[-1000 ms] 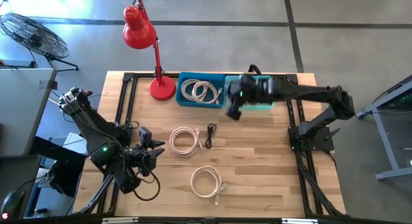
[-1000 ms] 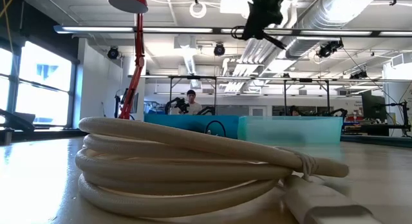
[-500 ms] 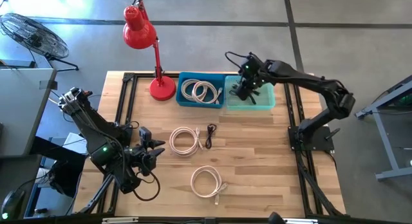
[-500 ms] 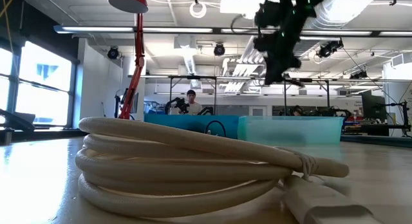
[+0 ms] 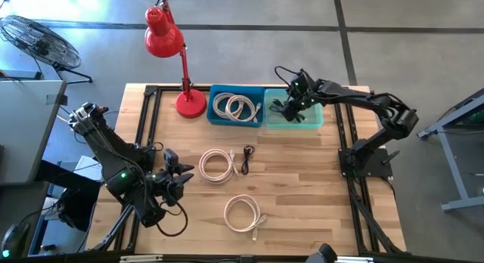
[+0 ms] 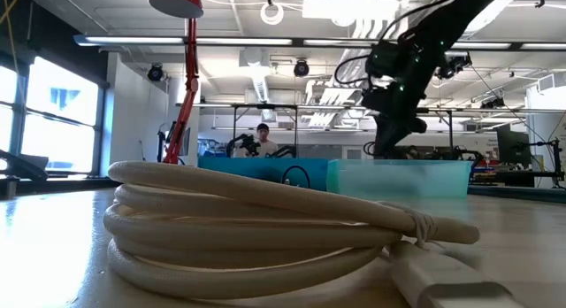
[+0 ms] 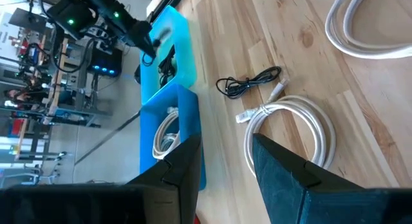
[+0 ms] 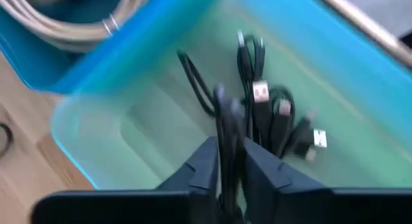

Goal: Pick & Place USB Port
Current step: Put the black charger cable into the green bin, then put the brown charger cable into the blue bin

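Observation:
My right gripper [image 5: 286,109] hangs over the teal bin [image 5: 311,121] at the table's far right and is shut on a black USB cable [image 8: 224,118]. More black cables with silver plugs [image 8: 273,114] lie on the bin's floor. Another black cable [image 5: 247,157] lies on the table's middle. My left gripper [image 5: 181,180] waits open over the table's near left, with nothing between its fingers [image 7: 283,166]. My right gripper pinches a strand of the black cable [image 8: 223,130] between its two fingers. The fingers come from above, slanting down into the teal bin. The cable runs on past the fingertips toward the bin's floor. The blur hides which part of the cable this is.
A blue bin [image 5: 236,106] with white coiled cables stands left of the teal one. Two white cable coils [image 5: 218,165] [image 5: 243,212] lie on the wood. A red desk lamp [image 5: 178,59] stands at the far left. The nearest coil fills the low view [image 6: 256,228].
My right gripper has gone toward the table's far right and down, from above the seam between the two bins into the teal bin, rolling as it went. The black cable has travelled with it.

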Tool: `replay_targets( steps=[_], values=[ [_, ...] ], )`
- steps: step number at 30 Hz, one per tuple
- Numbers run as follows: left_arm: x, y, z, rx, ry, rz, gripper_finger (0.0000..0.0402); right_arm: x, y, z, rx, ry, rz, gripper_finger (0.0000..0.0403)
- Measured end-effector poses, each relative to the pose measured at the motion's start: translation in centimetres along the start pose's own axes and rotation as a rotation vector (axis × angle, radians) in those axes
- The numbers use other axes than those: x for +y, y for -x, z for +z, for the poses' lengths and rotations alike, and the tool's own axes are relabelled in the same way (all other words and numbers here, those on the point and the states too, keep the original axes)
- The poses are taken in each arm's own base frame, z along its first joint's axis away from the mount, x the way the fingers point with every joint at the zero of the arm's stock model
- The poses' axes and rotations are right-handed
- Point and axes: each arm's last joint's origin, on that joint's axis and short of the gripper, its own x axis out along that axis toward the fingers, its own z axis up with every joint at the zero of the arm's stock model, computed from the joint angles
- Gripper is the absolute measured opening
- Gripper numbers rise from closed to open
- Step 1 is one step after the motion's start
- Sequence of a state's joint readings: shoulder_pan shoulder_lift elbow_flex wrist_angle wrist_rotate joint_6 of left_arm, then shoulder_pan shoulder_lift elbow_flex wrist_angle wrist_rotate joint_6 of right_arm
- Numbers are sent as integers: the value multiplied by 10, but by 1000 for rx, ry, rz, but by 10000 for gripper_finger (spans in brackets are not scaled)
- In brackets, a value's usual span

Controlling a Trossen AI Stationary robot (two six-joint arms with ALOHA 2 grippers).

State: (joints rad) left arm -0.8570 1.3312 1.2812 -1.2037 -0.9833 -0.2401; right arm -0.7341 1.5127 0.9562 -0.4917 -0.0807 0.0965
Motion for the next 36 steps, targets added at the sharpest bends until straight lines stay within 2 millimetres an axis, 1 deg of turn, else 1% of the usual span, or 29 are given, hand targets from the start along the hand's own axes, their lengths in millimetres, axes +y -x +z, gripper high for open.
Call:
replay_targets(
  steps=[5,10,14,17,20,24,29,32,36],
  values=[
    [0,0,0,0,0,0,133,3,5,9,-37,2,5,107],
    [0,0,0,1,0,-4,133,14,16,21,-56,25,47,162],
    [0,0,0,1,0,-4,133,37,29,31,-52,104,187,190],
    [0,0,0,1,0,-5,133,67,35,30,-48,241,358,198],
    [0,0,0,2,0,-5,133,104,39,18,-13,366,508,198],
    [0,0,0,3,-1,-11,133,153,46,-11,77,486,583,199],
    [-2,0,0,14,8,-53,133,205,60,-50,137,528,561,199],
    [-6,-3,2,19,17,-47,133,231,70,-73,113,529,530,199],
    [-13,-7,4,32,2,-53,133,261,85,-98,51,480,545,199]
  ],
)
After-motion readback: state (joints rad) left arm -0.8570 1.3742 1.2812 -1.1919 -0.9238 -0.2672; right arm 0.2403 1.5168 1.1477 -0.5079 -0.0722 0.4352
